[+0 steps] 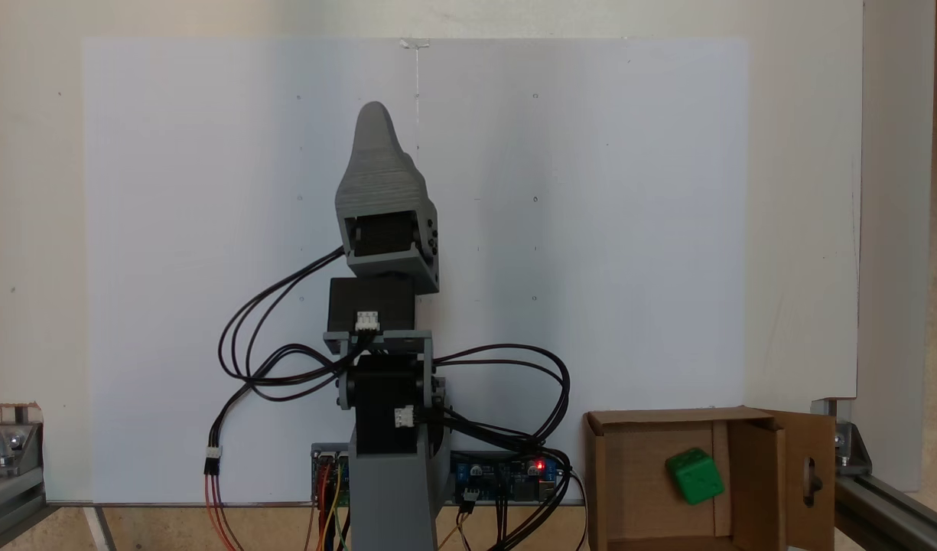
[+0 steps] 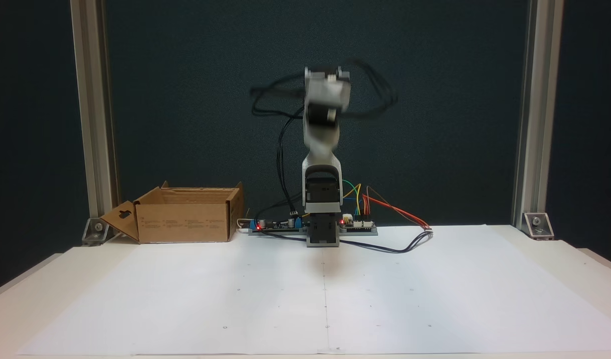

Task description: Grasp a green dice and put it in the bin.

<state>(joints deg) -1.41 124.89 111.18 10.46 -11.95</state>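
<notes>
The green dice [image 1: 694, 476] lies inside the bin [image 1: 667, 418], a brown cardboard box at the lower right of a fixed view looking down. Its flap with the keyhole cutout [image 1: 811, 480] hangs open on the right. From the front, the bin [image 2: 185, 222] stands at the back left of the table and hides the dice. My gripper [image 1: 374, 115] points away from the base over the white sheet, far from the bin and holding nothing visible. Its jaws overlap, so I cannot tell their state. The raised arm [image 2: 322, 149] is blurred.
Circuit boards [image 2: 357, 225] and loose cables [image 2: 400, 247] lie beside the arm's base. Aluminium posts [image 2: 527, 114] stand at the table's back corners. A white paper sheet [image 2: 305, 299] covers the table in front of the arm.
</notes>
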